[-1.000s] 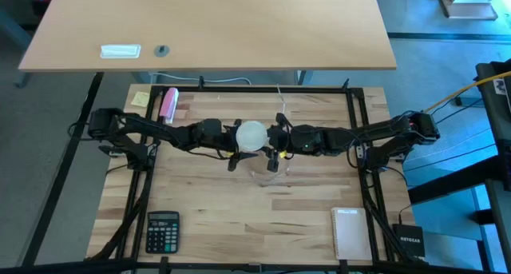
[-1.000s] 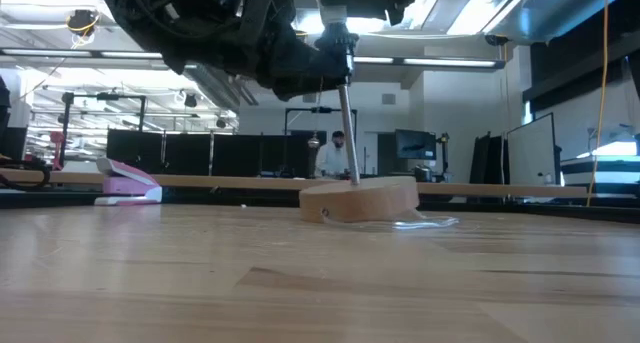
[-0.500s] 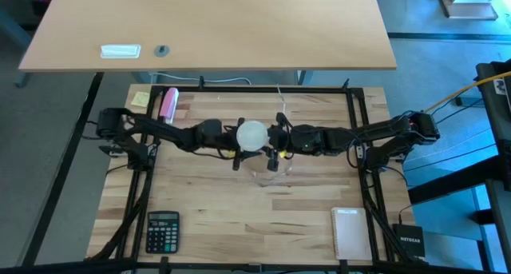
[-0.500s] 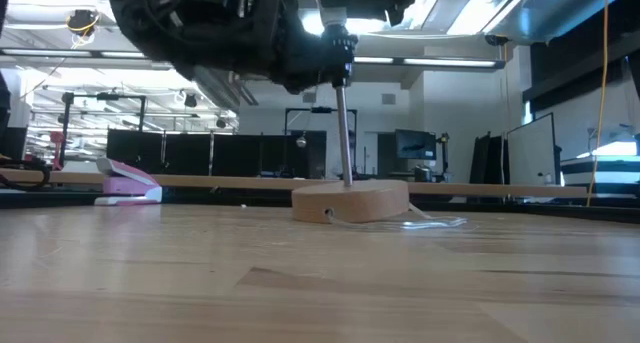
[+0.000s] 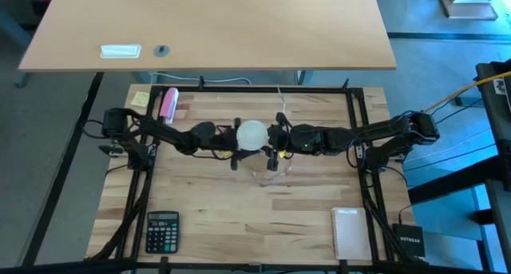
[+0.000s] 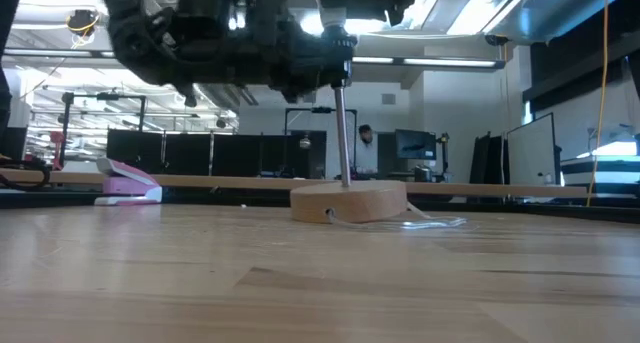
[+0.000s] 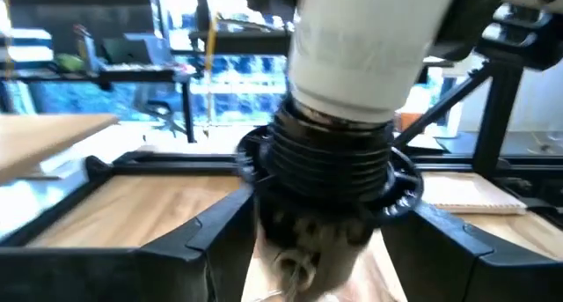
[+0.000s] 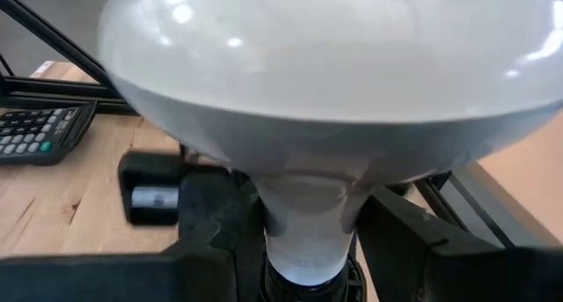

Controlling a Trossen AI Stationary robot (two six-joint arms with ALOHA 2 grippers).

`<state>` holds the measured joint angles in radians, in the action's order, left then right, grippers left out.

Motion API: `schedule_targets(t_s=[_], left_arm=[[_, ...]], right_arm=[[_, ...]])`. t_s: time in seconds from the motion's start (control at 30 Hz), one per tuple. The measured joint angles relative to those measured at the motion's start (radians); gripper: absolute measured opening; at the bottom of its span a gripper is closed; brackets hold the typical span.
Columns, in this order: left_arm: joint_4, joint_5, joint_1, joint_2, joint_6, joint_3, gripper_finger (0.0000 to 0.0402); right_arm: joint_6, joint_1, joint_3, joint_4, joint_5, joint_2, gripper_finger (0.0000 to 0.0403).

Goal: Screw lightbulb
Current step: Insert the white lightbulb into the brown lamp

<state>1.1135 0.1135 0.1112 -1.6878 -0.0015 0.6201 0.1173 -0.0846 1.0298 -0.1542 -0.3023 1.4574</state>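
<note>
Overhead, lightbulb (image 5: pixel 252 135) between both pincers, left (image 5: pixel 233 144) spread around black socket (image 7: pixel 321 174), right (image 5: pixel 274 140) clamping bulb's neck.

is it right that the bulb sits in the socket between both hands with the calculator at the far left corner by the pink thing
Not quite. The calculator lies at the near left corner, as the high view shows. The lightbulb does sit in the socket between the left hand and right hand.

Bright overhead ceiling lights, glare on lightbulb (image 8: pixel 334 82), blurred close-ups
</note>
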Motion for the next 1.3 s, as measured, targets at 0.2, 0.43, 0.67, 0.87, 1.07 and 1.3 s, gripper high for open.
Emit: schedule_targets(t_s=[0.2, 0.43, 0.67, 0.87, 1.07, 1.3], left_arm=[[0.08, -0.021, 0.005, 0.024, 0.006, -0.067, 0.0219], [0.081, -0.024, -0.007, -0.024, 0.061, -0.027, 0.0219], [0.077, -0.023, -0.007, -0.04, 0.061, -0.018, 0.0212], [0.063, -0.032, -0.006, -0.039, 0.088, -0.018, 0.0139], [0.023, -0.033, -0.006, -0.038, 0.091, 0.01, 0.0139], [-0.002, -0.037, -0.007, -0.019, 0.047, 0.01, 0.0139]], right_arm=[[0.015, 0.001, 0.0, -0.007, -0.003, 0.0, 0.0153], [0.016, 0.0, -0.001, -0.007, -0.004, 0.0, 0.0153], [0.016, 0.0, -0.001, -0.012, -0.003, 0.0, 0.0153], [0.01, 0.0, -0.001, -0.013, -0.001, 0.0, 0.0153], [0.014, 0.0, -0.001, -0.015, -0.008, 0.0, 0.0153], [0.014, 0.0, -0.001, -0.039, -0.007, -0.002, 0.0236]])
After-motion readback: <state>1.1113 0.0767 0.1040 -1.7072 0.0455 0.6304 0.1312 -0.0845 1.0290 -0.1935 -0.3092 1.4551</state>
